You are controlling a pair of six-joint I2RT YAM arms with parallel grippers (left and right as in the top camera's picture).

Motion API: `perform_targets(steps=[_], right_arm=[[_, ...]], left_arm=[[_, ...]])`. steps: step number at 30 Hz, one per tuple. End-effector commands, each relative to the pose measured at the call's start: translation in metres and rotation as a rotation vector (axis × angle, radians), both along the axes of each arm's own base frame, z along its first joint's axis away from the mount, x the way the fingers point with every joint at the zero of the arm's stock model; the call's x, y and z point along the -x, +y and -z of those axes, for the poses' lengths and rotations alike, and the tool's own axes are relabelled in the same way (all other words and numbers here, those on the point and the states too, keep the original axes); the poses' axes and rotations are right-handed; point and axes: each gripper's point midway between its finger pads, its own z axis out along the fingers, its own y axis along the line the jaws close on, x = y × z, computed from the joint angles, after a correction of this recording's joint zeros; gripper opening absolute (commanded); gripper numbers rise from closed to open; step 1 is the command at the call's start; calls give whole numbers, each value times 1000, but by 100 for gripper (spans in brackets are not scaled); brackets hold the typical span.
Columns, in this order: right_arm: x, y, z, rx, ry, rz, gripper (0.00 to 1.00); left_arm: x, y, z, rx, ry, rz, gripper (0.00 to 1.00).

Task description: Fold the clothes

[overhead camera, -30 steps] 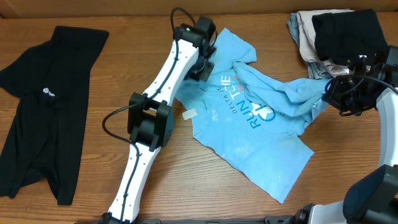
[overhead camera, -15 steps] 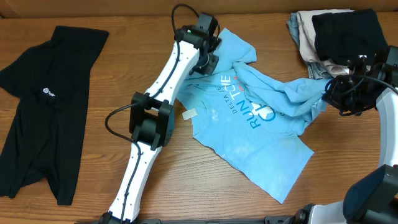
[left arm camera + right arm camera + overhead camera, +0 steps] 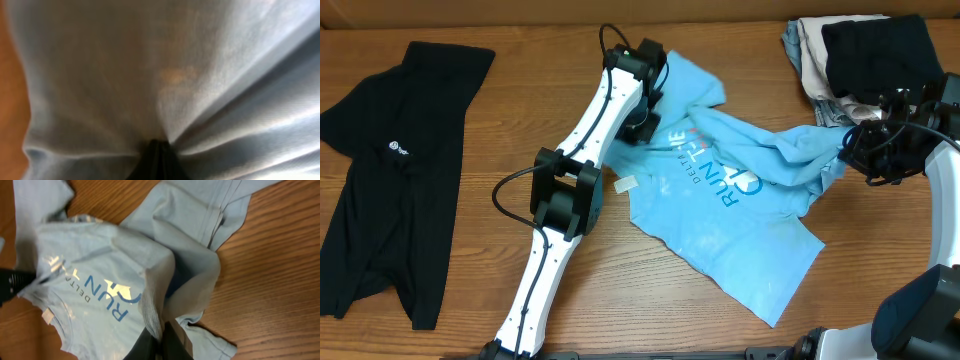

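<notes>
The light blue T-shirt (image 3: 740,215) is lying crumpled and print-up on the wooden desk (image 3: 470,285), right of centre, with a fold running across it and partly covering its lettering. The left claw (image 3: 642,115) is pressing together on the shirt's far left corner, pinching cloth. Its wrist view is filling with blurred fabric, so the exact spot, seemingly near a sleeve, is hard to tell. The right claw (image 3: 847,150) is pinching the shirt's right edge, where cloth is bunching into a raised fold. A black garment (image 3: 395,180) is lying flat at the desk's left end, and a heap of clothes (image 3: 860,50) is sitting at the far right corner.
</notes>
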Motion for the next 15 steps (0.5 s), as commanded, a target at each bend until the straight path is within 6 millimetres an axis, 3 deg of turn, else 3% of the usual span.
perform_targets(steps=[1,7,15], right_arm=[[-2,0,-9,9,-38,0,4],[-3,0,-9,10,-42,0,4],[-1,0,-9,8,-37,0,4]], left_arm=[[27,33,26,-179,121,-42,4],[44,47,20,-214,202,-72,4],[64,26,23,-146,277,-73,4]])
